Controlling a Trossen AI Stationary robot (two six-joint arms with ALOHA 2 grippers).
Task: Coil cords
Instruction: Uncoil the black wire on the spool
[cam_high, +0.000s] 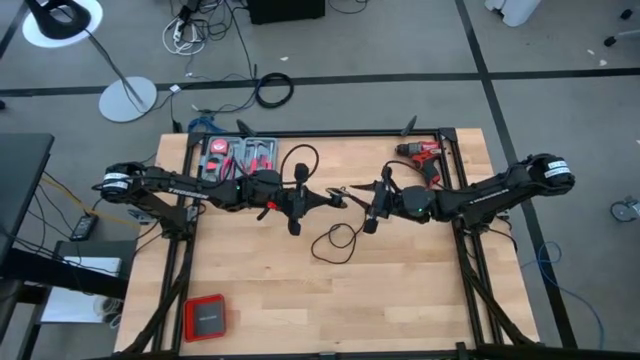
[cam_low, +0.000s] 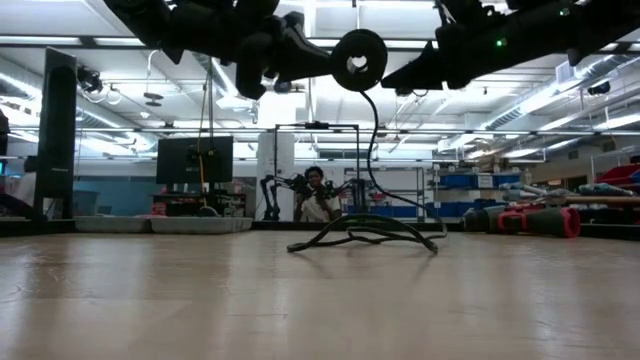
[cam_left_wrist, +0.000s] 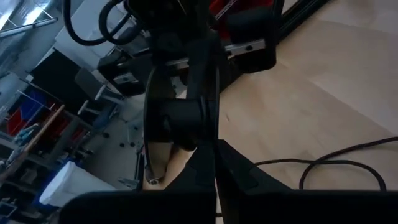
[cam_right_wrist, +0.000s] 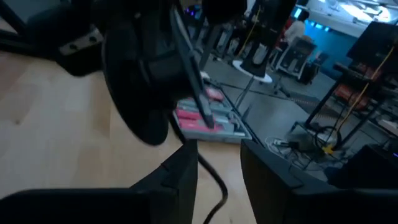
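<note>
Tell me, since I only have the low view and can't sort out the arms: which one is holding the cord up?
Observer: The left tool. In its wrist view, its fingers are closed on the cord.
Operator: And the right one?
Observer: The right tool faces it over mid-table, open, with the cord passing between its fingers.
Operator: Is anything near the slack?
Observer: No. The red drill sits at a table corner beside the right arm, clear of the loop.

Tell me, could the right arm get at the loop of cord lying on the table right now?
Probably yes. The right gripper hangs above the table just beside the cord, whose slack loop lies on bare wood with nothing between. The left gripper holds off to the other side.
</note>
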